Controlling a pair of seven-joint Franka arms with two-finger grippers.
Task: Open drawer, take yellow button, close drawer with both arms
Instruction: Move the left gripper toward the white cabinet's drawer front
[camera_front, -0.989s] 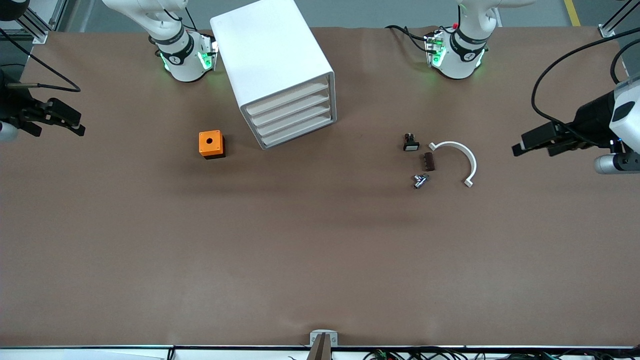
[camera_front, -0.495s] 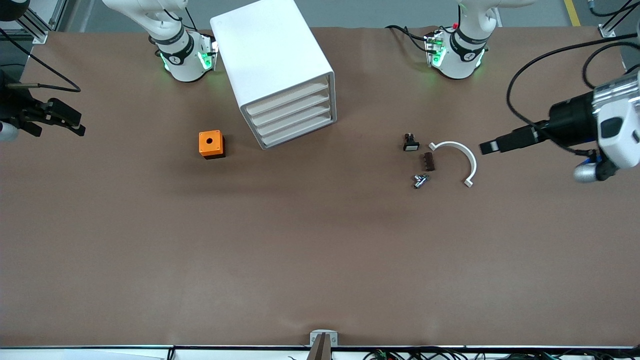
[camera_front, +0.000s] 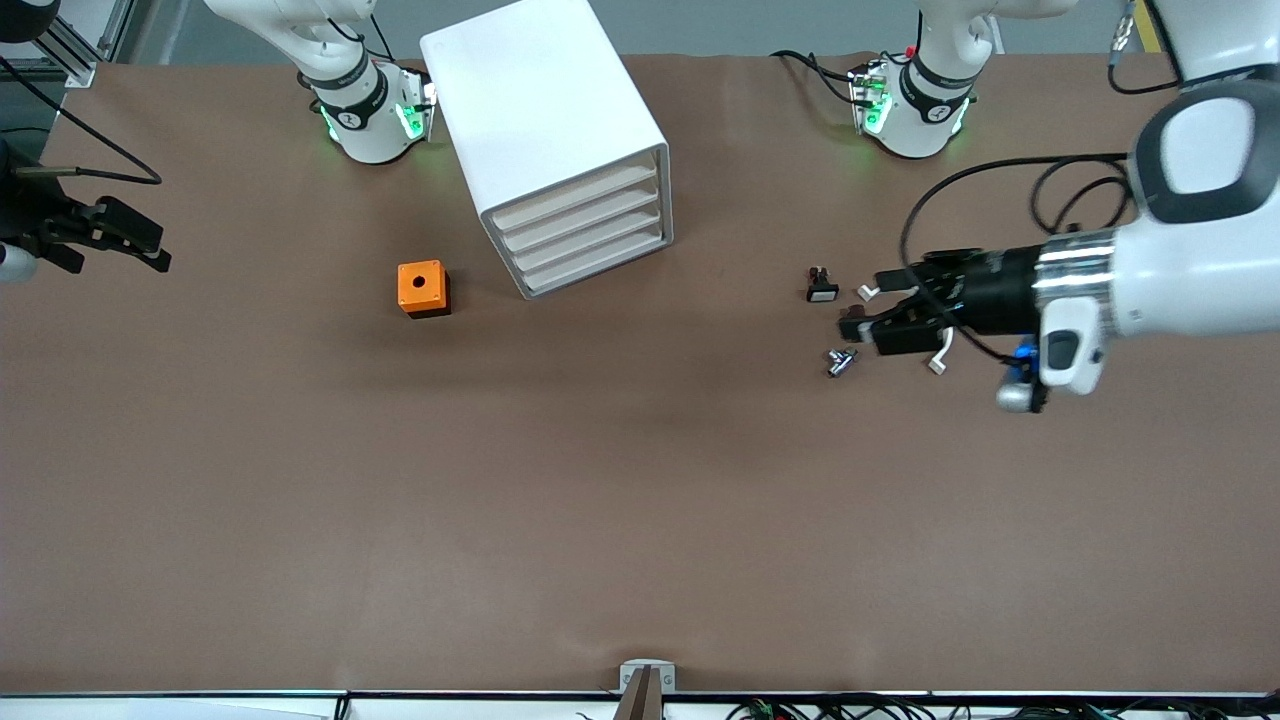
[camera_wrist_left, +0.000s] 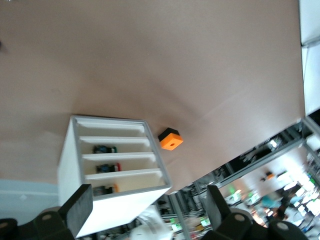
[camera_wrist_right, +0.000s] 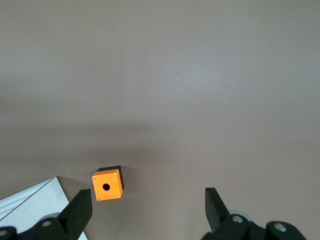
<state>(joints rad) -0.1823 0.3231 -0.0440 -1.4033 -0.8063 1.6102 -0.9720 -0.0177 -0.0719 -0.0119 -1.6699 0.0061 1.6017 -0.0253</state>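
Brown desk (camera_front: 640, 480) carries a white drawer cabinet (camera_front: 550, 140). My left pincer (camera_front: 868, 312) hangs open, empty, over small parts; my right pincer (camera_front: 150, 250) waits open, empty.

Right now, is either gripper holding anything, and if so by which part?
Nothing is held. The left gripper is open, over the small parts beside the white curved piece. The right gripper is open too, waiting at the right arm's end of the table.

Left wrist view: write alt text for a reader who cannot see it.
A white four-shelf drawer cabinet stands on a brown table, small dark parts showing on three of its shelves. A small orange cube with a black hole sits beside it. The left end effector, open, frames the view's lower edge.
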